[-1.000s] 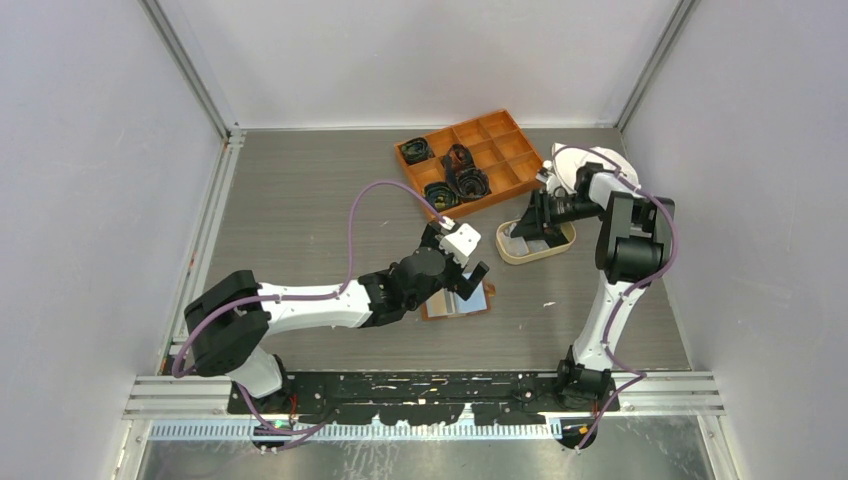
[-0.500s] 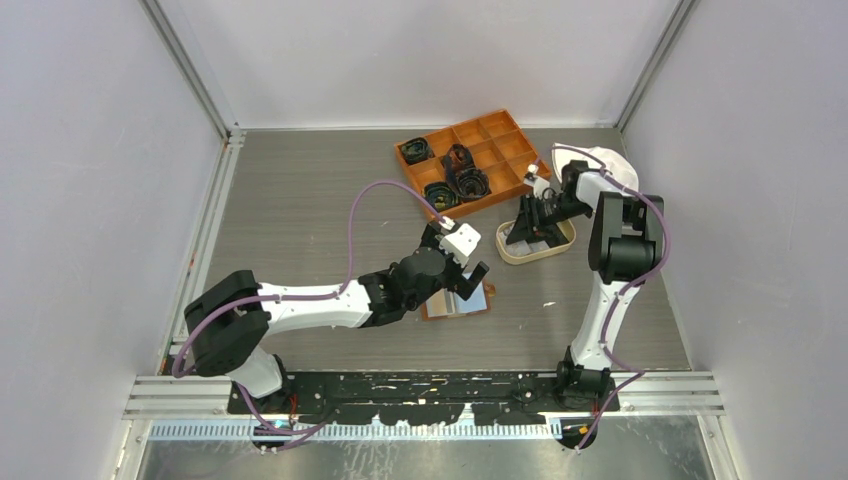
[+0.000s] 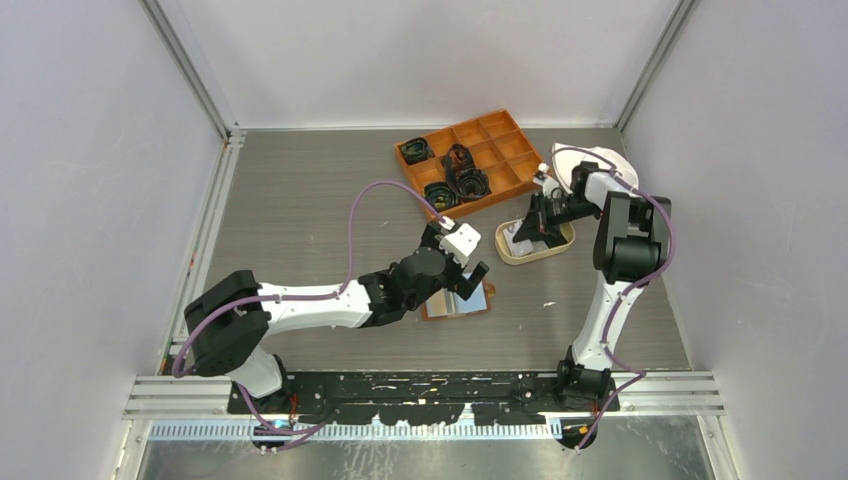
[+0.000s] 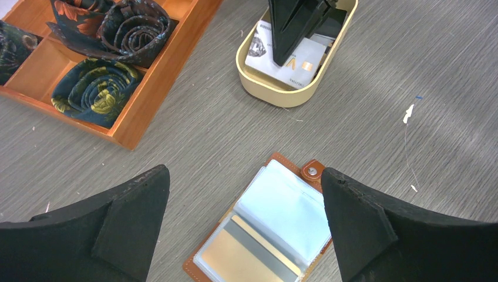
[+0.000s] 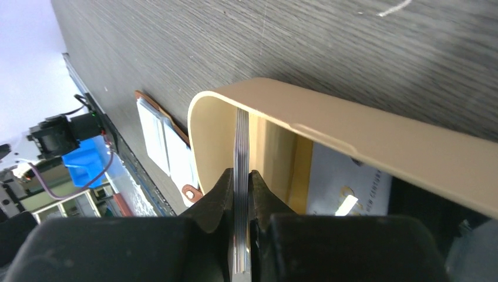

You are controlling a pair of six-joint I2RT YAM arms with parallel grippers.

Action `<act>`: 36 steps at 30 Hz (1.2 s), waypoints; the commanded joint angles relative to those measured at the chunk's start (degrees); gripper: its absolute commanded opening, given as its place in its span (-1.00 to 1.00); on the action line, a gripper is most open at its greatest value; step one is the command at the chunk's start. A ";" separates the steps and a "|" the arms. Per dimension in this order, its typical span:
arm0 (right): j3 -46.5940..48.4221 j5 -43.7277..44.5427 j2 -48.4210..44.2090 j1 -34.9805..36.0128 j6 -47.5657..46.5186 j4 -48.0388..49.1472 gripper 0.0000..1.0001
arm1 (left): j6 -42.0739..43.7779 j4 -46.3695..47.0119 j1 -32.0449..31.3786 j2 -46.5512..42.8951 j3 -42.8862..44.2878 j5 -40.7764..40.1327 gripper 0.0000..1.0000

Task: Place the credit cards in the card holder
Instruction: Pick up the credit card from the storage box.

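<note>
The right gripper (image 5: 242,176), clenched on a stack of credit cards (image 5: 241,141) in the tray (image 5: 364,138), likely needed a straight lift, while the left gripper (image 4: 244,182) hung released over the card holder (image 4: 276,229).

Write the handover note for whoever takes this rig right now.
Left gripper: open, above the open card holder, holding nothing.
Right gripper: shut on a stack of cards, which stands on edge in the tray.
A white card lies flat in the tray.
Done: holder open, one stack of cards gripped.
Left: carry it over, slot it in, then the rest.
</note>
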 commanded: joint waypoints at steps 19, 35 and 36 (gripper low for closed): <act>3.50 -9.69 2.58 -4.99 -2.75 -5.55 -0.35 | -0.34 3.44 0.21 -2.74 0.43 -0.28 0.99; 3.34 -9.71 2.13 -7.33 -2.48 -5.77 -0.50 | -0.33 3.79 0.27 -2.98 0.09 -0.21 0.99; 3.34 -9.69 2.15 -7.51 -2.41 -5.71 -0.53 | -0.34 3.84 0.25 -2.95 0.05 -0.19 0.99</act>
